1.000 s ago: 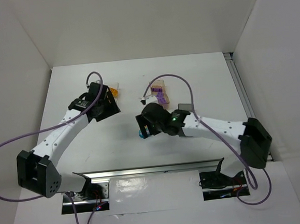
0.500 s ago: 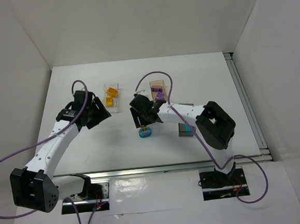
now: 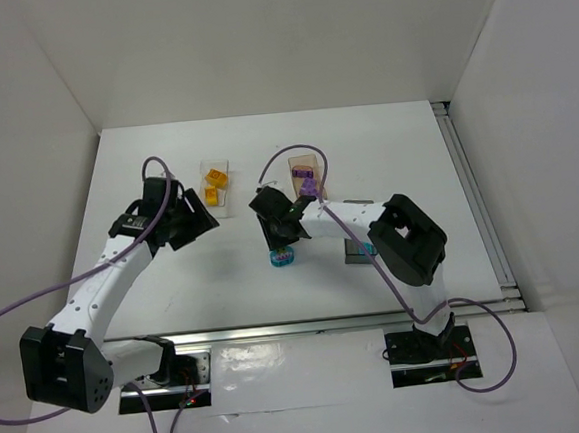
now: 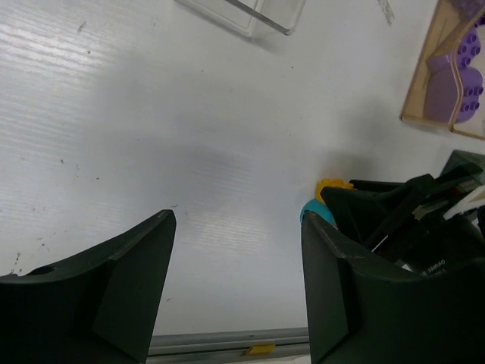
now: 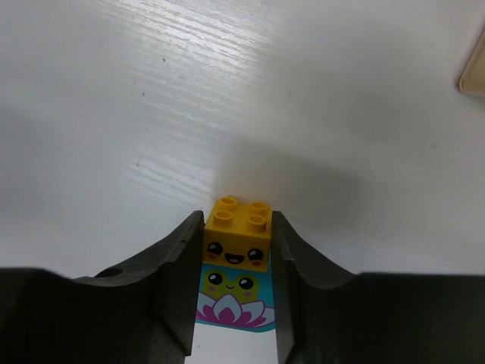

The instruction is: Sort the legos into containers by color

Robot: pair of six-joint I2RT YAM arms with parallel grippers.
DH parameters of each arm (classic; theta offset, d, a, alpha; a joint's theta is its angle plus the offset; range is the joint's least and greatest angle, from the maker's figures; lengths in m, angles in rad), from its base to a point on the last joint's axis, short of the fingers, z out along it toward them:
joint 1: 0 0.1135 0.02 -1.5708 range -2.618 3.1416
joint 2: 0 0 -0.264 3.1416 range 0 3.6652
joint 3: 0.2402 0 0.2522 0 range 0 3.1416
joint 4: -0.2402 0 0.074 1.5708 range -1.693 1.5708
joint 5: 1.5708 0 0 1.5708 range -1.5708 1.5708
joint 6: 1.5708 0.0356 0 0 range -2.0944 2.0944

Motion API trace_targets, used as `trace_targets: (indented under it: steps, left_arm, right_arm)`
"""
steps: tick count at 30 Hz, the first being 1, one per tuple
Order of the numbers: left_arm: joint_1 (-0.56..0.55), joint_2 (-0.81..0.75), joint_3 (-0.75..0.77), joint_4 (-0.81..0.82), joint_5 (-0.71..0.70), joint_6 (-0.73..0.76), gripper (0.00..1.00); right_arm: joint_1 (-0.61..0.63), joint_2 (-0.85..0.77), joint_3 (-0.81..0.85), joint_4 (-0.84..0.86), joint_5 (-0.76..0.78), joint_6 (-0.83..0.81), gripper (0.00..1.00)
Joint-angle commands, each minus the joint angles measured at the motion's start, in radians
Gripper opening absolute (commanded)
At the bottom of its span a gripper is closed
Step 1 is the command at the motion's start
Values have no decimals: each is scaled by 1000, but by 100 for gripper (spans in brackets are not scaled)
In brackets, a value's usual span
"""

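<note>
The grey bin [image 3: 358, 252], partly hidden under the right arm [image 3: 342, 216], possibly holds teal.

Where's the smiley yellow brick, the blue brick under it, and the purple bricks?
yellow brick [image 5: 236, 236]: right wrist view, its smiling face.
blue brick [image 5: 231, 309]: right wrist view, its flower picture.
purple bricks [image 4: 438, 87]: left wrist view, studded side.

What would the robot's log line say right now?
left gripper: open, empty | right gripper: shut on small yellow smiley plastic brick | brick: stacked on small teal plastic brick on white table
</note>
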Motion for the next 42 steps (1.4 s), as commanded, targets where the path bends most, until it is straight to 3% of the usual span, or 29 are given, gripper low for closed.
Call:
trace_targets:
  steps: [1, 3, 7, 10, 20, 24, 28, 35, 39, 40, 41, 42]
  left_arm:
    - [5, -49, -33, 78, 83, 61, 75]
    - [5, -88, -83, 132, 195, 89, 76]
    - [-16, -132, -207, 342, 438, 100, 87]
    - [-79, -142, -299, 544, 498, 55, 93]
    - [-242, -71, -347, 736, 423, 14, 95]
    - [-265, -48, -347, 747, 382, 3, 89]
    - [-274, -48, -347, 776, 347, 3, 80]
    - [-285, -68, -358, 766, 287, 3, 55]
    - [-294, -77, -358, 756, 262, -6, 27]
    - [-294, -77, -358, 743, 262, -6, 10]
    - [-294, -77, -358, 730, 262, -6, 0]
    - [-294, -63, -347, 721, 262, -6, 0]
  right_arm:
    - [1, -17, 17, 37, -4, 6, 34]
    - [-9, -59, 17, 37, -13, 6, 25]
    - [-32, -147, 17, 47, -65, 29, 25]
    - [-32, -184, 41, 47, -106, 40, 25]
    - [-32, -270, 41, 59, -189, 90, 25]
    - [-32, -270, 41, 68, -208, 100, 25]
    - [-32, -290, 41, 68, -232, 100, 25]
    - [-51, -334, 0, 106, -284, 120, 25]
    - [-51, -356, 9, 82, -284, 120, 25]
    - [-72, -356, 0, 82, -284, 120, 25]
    - [-83, -371, 0, 73, -284, 109, 25]
    - [-98, -389, -13, 73, -284, 109, 25]
